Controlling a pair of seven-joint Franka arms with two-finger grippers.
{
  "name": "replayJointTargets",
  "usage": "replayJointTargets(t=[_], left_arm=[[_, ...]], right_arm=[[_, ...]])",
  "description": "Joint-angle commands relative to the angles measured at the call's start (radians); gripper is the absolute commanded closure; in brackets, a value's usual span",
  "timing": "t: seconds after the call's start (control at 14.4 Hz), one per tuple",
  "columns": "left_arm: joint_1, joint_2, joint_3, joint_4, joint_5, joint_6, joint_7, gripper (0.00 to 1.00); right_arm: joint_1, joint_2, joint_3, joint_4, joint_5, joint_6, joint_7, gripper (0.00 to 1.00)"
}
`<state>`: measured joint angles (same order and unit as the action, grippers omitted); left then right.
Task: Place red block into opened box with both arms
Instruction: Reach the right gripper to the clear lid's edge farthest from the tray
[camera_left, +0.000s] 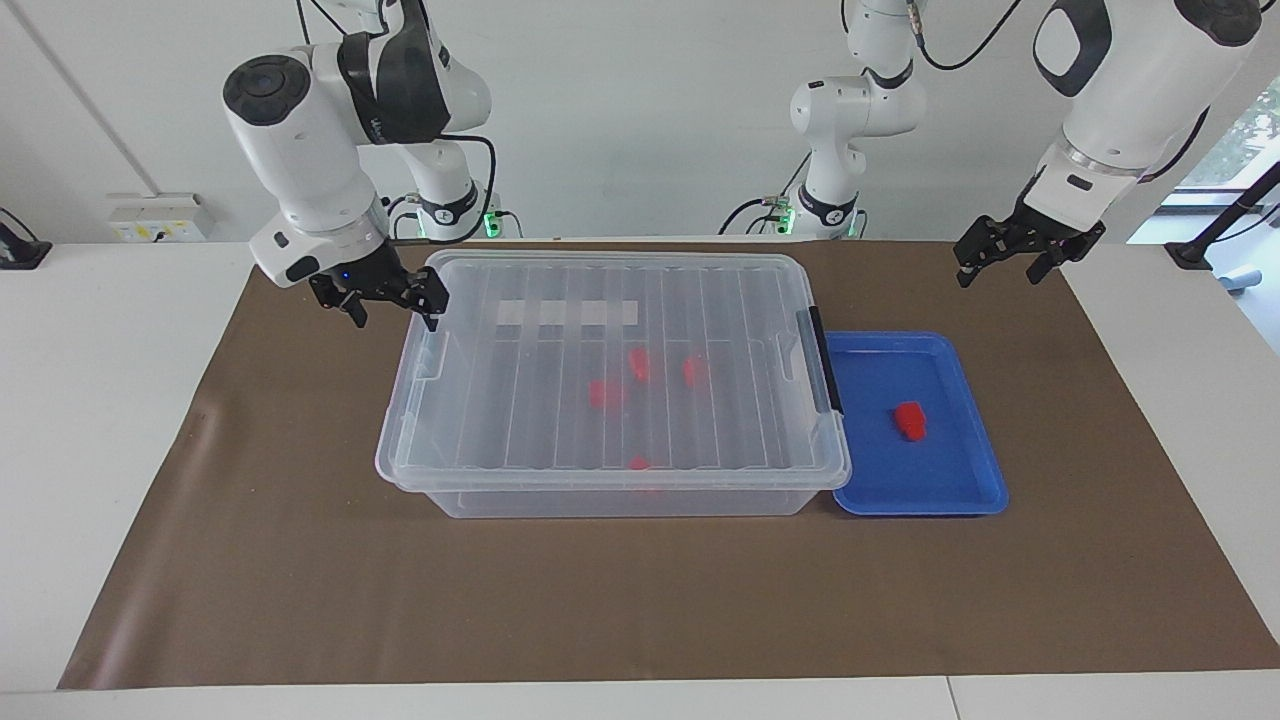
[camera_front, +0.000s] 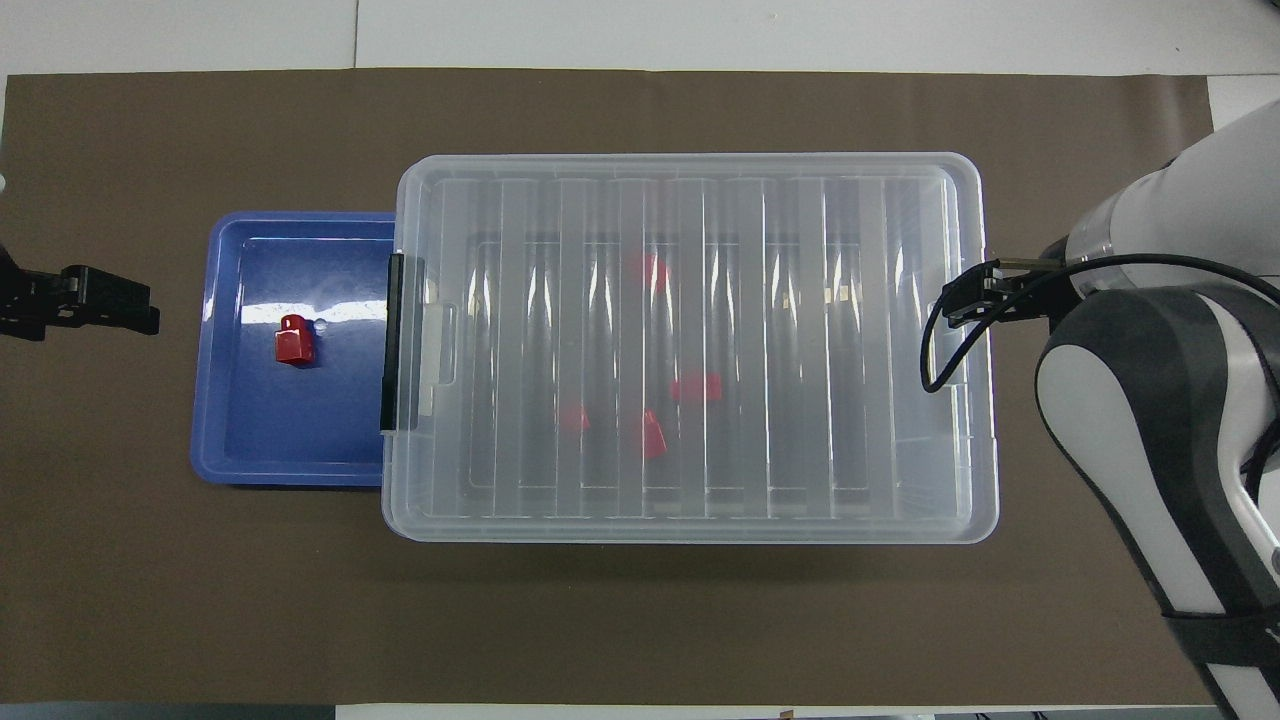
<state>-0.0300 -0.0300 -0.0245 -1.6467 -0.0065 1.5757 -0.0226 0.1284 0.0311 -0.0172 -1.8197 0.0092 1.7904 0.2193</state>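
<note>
You are working on a lidded box (camera_left: 610, 380), sitting in the middle of the counter (camera_left: 300, 560); its ribbed lid (camera_left: 620, 350) is covering it fully, so opening comes before any placing. The right tool (camera_left: 385, 300) is hanging with its jaws wide and empty just over the box's end toward the right arm's end of the counter, by that end's lid handle. To do this step well, I would judge you should settle the tool squarely on that end's lip, close only once both fingers are straddling the edge, and lift evenly so the lid is not twisting; watch the black latch (camera_left: 825, 360) at the box's other end, which may be holding the lid down.

The blue tray (camera_left: 960, 480) is lying right beside the box, at its latch end. The red block (camera_left: 910, 420) is resting in that tray, well apart from the right tool. The left tool (camera_left: 1010, 258) is waiting, wide and empty, above the counter beside the tray. More red blocks (camera_left: 640, 365) are showing inside the box.
</note>
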Motion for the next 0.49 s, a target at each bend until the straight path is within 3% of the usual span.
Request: replayJointTargets(t=[0.0, 0.42], left_arm=[[0.012, -0.028, -0.002, -0.028, -0.018, 0.003, 0.016, 0.00], [0.015, -0.030, 0.001, -0.030, -0.018, -0.016, 0.015, 0.00]], right_arm=[[-0.009, -0.031, 0.003, -0.090, -0.014, 0.070, 0.006, 0.00], [-0.036, -0.065, 0.003, -0.194, -0.014, 0.133, -0.005, 0.00]])
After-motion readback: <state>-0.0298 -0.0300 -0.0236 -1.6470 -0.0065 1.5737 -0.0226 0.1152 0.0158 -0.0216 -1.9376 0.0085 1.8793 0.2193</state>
